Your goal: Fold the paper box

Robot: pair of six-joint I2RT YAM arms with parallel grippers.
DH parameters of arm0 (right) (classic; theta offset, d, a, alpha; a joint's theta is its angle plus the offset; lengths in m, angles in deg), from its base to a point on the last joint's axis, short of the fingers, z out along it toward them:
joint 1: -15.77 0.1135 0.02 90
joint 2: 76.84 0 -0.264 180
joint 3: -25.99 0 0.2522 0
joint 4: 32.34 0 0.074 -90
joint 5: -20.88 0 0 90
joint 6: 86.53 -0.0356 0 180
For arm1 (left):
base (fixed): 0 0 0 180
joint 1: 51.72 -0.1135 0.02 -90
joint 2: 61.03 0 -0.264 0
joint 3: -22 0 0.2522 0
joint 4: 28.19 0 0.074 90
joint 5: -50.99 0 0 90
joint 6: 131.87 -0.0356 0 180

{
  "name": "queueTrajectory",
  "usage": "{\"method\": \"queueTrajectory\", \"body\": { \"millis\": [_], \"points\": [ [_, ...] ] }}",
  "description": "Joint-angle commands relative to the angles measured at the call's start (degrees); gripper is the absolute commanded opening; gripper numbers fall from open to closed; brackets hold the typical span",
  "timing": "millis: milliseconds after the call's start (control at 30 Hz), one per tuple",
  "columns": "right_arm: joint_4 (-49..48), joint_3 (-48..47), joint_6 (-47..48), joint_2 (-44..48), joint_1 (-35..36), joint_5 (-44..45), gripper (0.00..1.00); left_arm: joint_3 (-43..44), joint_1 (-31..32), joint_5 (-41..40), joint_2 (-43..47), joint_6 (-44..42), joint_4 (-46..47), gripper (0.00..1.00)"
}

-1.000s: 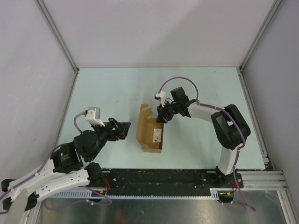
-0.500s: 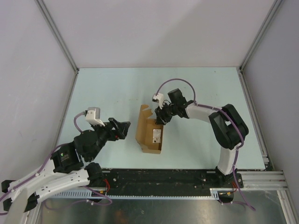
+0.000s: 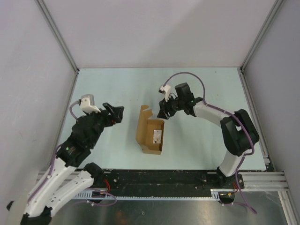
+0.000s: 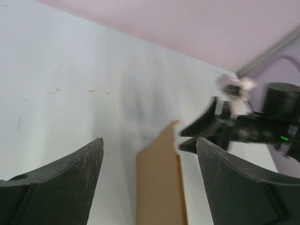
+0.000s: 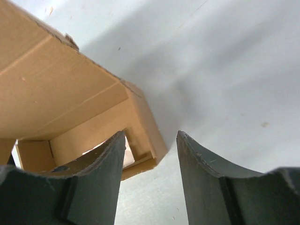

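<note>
The paper box point(image 3: 151, 136) is lying between the left claw point(image 3: 117, 112) and right claw point(image 3: 164, 114), both gaping empty. The right claw is now backing off it.

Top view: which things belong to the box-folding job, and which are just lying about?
Job:
plain brown cardboard paper box, lid still up
left hand, open
right hand, open, at the box's far end

Lying about:
small whitish packet inside the box
pale green table

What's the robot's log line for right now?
paper box: on table, not closed | left gripper: open, apart from box | right gripper: open, by box's far end, empty
</note>
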Motion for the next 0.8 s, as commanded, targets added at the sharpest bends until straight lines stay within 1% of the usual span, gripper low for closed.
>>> {"method": "queueTrajectory", "body": {
  "millis": [0, 33, 100, 133, 167, 200, 233, 267, 333, 367, 467, 500, 567, 700, 733, 767],
  "points": [
    [-0.9, -0.7, -7.6, 6.5, -1.0, 5.1, 0.52, -2.2, -16.4, 18.4, -4.1, 2.5, 6.1, 0.82],
    [-0.9, -0.5, -10.3, 7.3, -1.3, 7.4, 0.51, -2.5, -18.5, 21.7, -6.7, 2.7, 6.1, 0.81],
    [-0.5, 0.3, -13.0, 9.3, -1.7, 9.9, 0.47, -4.0, -22.4, 23.6, -9.3, 3.5, 6.1, 0.79],
    [0.0, 0.7, -14.8, 9.9, -1.9, 13.0, 0.45, -4.6, -22.7, 23.7, -11.3, 3.9, 6.2, 0.78],
    [0.8, 0.8, -19.4, 11.0, -1.9, 15.6, 0.36, -5.1, -22.7, 25.1, -12.9, 3.9, 6.5, 0.76],
    [2.0, 1.0, -22.1, 11.4, -1.9, 18.4, 0.3, -6.1, -22.7, 26.1, -14.1, 4.1, 6.9, 0.74],
    [5.2, 1.2, -24.1, 11.6, -1.8, 23.5, 0.24, -6.8, -22.7, 28.3, -15.3, 4.2, 7.5, 0.71],
    [7.0, 1.7, -28.7, 12.5, -1.6, 26.3, 0.1, -7.4, -22.4, 29.1, -17.3, 4.1, 8.7, 0.66],
    [10.3, 4.6, -32.8, 13.8, -1.1, 32.6, 0.01, -9.6, -21.5, 28.8, -18.4, 3.7, 9.8, 0.62],
    [10.8, 5.8, -37.0, 15.3, -0.5, 33.8, 0.0, -10.9, -20.4, 28.4, -18.9, 3.4, 10.4, 0.6],
    [11.6, 10.6, -42.8, 17.2, 0.8, 35.0, 0.0, -12.2, -17.8, 26.5, -21.3, 3.8, 11.9, 0.57],
    [11.6, 11.4, -46.8, 17.6, 1.3, 35.2, 0.0, -12.9, -17.0, 25.7, -22.2, 4.3, 12.6, 0.57],
    [12.4, 12.2, -49.5, 17.3, 3.3, 37.3, 0.0, -13.8, -16.0, 25.0, -24.7, 5.3, 15.6, 0.56],
    [11.5, 12.1, -54.4, 15.3, 5.9, 39.3, 0.0, -13.6, -15.5, 25.8, -33.7, 5.6, 20.3, 0.51],
    [10.9, 12.2, -55.6, 14.1, 6.0, 39.0, 0.0, -13.6, -15.3, 26.1, -35.0, 5.5, 20.7, 0.49],
    [10.3, 12.2, -56.3, 13.3, 6.0, 38.8, 0.0, -13.1, -14.8, 26.4, -36.1, 5.3, 23.4, 0.41]
  ]
}}
